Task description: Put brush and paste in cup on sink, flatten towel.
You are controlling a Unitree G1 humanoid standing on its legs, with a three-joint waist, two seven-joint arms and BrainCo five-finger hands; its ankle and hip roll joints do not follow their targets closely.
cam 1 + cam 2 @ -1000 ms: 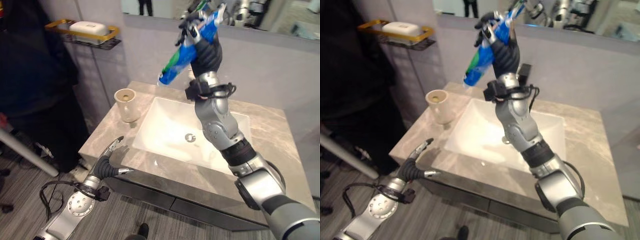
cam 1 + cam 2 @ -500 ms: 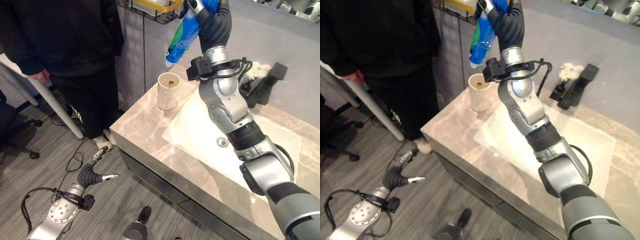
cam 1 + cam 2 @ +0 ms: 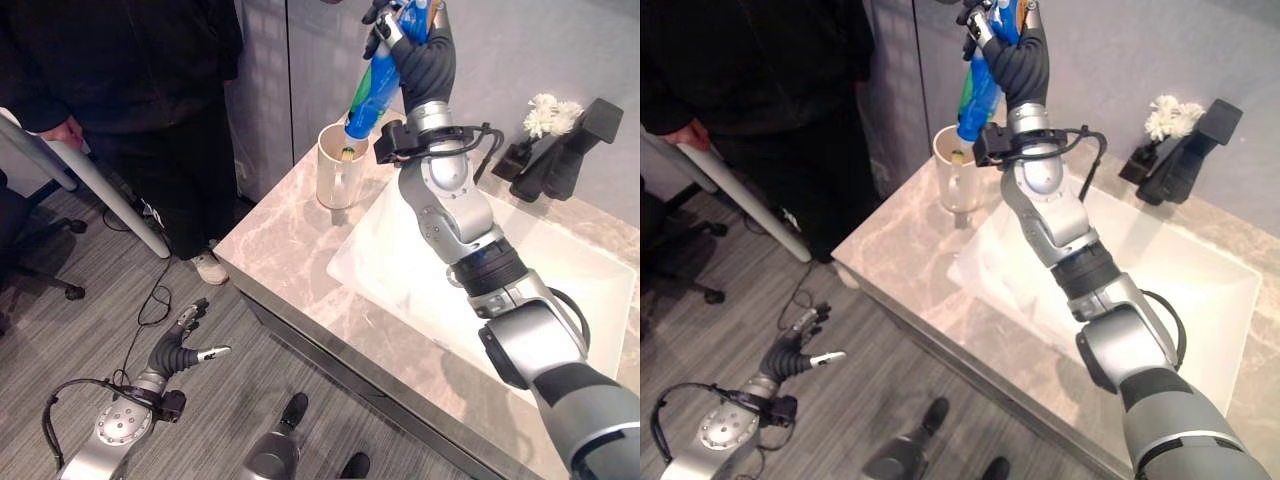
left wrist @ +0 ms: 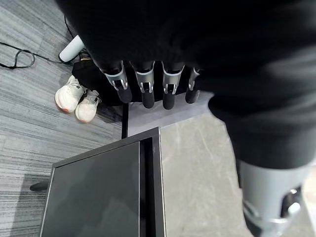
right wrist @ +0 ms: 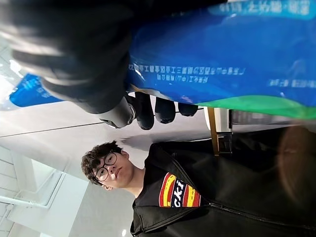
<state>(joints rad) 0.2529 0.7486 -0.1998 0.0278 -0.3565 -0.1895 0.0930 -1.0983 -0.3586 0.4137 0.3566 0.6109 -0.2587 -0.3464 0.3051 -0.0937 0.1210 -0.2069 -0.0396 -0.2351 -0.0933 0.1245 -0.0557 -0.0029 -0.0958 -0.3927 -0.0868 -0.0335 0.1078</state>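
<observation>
My right hand (image 3: 422, 58) is raised over the back left corner of the counter, shut on a blue and green paste tube (image 3: 371, 92). The tube slants down, and its lower end hangs just over the mouth of the cream cup (image 3: 338, 172). In the right wrist view the fingers (image 5: 144, 107) curl round the blue tube (image 5: 222, 54). Something small and greenish (image 3: 956, 155) shows inside the cup. My left hand (image 3: 180, 349) is held well above the floor, left of the cabinet, open with its fingers (image 4: 143, 86) straight.
The cup stands on a grey marble counter (image 3: 290, 250) beside the white sink basin (image 3: 540, 290). A black fixture (image 3: 568, 150) with a white tuft stands at the back. A person in black (image 3: 120, 60) stands left of the counter, by a white rail (image 3: 90, 190).
The camera has moved. My right hand has lowered the tube, so its end is now at the cup's mouth. My left hand stays open.
</observation>
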